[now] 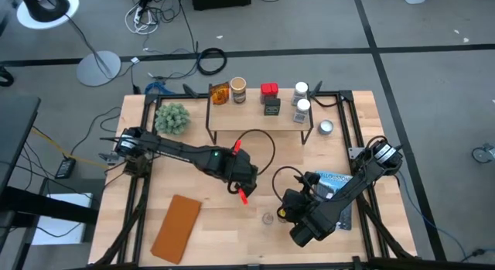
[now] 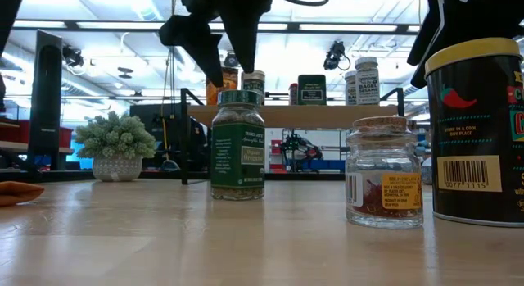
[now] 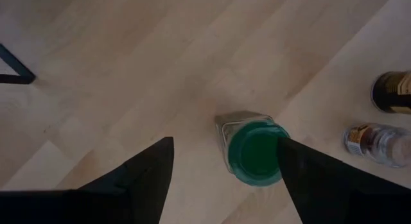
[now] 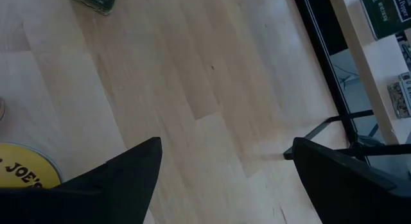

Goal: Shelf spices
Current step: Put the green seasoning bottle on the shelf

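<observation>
A green-lidded jar (image 2: 237, 145) stands upright on the tabletop, with its lid (image 3: 257, 153) below my left gripper (image 3: 225, 140). That gripper is open and hovers above the jar (image 2: 231, 73) without touching it. A small clear jar (image 2: 385, 171) and a black tin with a yellow lid (image 2: 475, 130) stand near the table's front. My right gripper (image 4: 227, 142) is open over bare table, beside the yellow lid (image 4: 26, 169). The shelf (image 1: 259, 119) carries several spices, among them an amber packet (image 1: 220, 93), a red tin (image 1: 269, 90) and a black box (image 1: 271, 106).
A potted plant (image 1: 172, 117) stands left of the shelf. A silver round tin (image 1: 326, 128) sits at the shelf's right end. A blue-and-white packet (image 1: 336, 181) lies under the right arm. A brown pad (image 1: 176, 227) lies near the front left. Black frame rails run along the table edges.
</observation>
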